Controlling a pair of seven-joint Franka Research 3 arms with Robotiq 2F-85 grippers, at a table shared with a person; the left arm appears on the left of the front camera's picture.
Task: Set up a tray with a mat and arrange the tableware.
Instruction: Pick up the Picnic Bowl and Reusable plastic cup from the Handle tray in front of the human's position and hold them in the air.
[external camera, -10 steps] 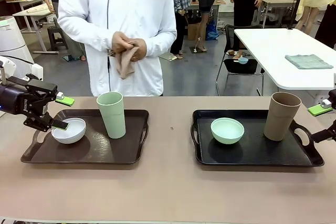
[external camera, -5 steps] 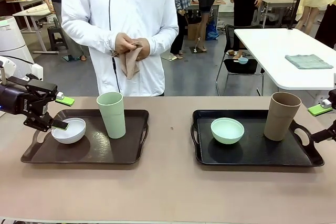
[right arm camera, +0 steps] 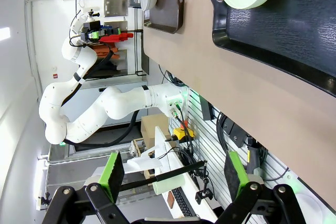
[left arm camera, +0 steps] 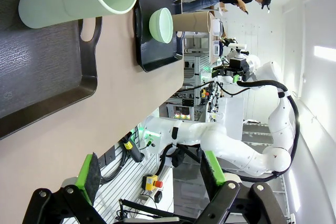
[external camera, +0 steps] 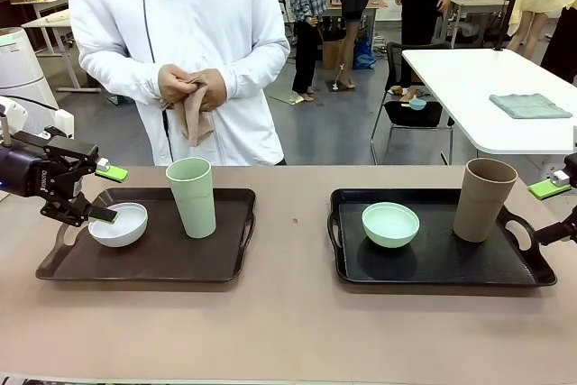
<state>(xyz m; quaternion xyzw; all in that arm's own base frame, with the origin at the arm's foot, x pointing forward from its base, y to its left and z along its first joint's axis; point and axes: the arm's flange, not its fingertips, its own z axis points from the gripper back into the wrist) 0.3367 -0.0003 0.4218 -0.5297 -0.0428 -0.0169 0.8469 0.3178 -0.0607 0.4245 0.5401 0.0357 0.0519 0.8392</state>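
Observation:
A small white bowl [external camera: 122, 224] and a tall pale-green cup [external camera: 192, 196] stand on the dark brown tray [external camera: 162, 263] at the left. The black tray [external camera: 433, 268] at the right holds a small mint-green bowl [external camera: 390, 224] and a tall brown cup [external camera: 484, 198]. My left gripper [external camera: 105, 194] is open in the air, well above the table and clear of the white bowl. At the right table edge my right gripper [external camera: 557, 212] is open beside the black tray's handle. Each wrist view shows open, empty fingers [left arm camera: 89, 171] [right arm camera: 113, 174]. The person holds a tan cloth [external camera: 187, 113].
The person in a white jacket [external camera: 171, 33] stands at the far edge behind the left tray. Bare tabletop [external camera: 293, 223] lies between the two trays and along the front. A white table [external camera: 487, 96] stands farther back.
The person has stepped to the picture's left with the cloth in both hands. Both arms and all tableware stayed still.

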